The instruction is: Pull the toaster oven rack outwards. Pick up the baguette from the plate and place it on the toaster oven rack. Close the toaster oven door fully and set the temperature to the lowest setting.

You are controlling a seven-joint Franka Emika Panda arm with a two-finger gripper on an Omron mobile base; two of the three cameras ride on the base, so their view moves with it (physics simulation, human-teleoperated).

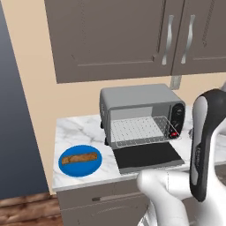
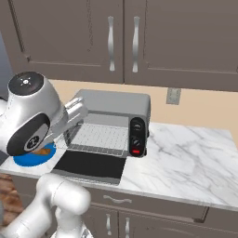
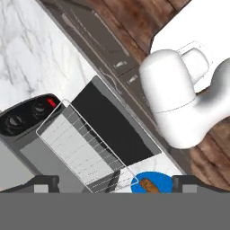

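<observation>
baguette [image 1: 79, 158] lies lengthwise on the blue plate [image 1: 66, 170], on the marble counter [image 1: 75, 130] just left of the toaster oven [image 1: 132, 97]. in the hand view the plate [image 3: 161, 179] and a brown end of the bread [image 3: 147, 185] show low down between the two dark fingertips, so the claw [image 3: 114, 185] looks down from above with the plate roughly under it. the fingers [image 3: 45, 184] stand at opposite edges of that view, spread wide with nothing between them: the claw is open and holds nothing.

the toaster oven rack [image 1: 139, 130] sits in the cavity behind the dropped toaster oven door [image 1: 148, 155], whose dark pane lies flat toward the counter's front edge. judging from this, the rack still has to be pulled out to give the bread a landing place, and the claw hangs high and open as a lead-in to pulling the rack; the bread is not yet grasped. the door must stay down until the bread is on the rack.

on the control panel [image 2: 137, 136] the black knobs and red button can be seen, but no temperature markings can be read. in the right base view the arm's large joint covers most of the plate [image 2: 28, 158], leaving a blue sliver and a bit of crust. how high the claw sits above the bread cannot be judged, and the fingertips are cut off at the bottom of the hand view.
</observation>
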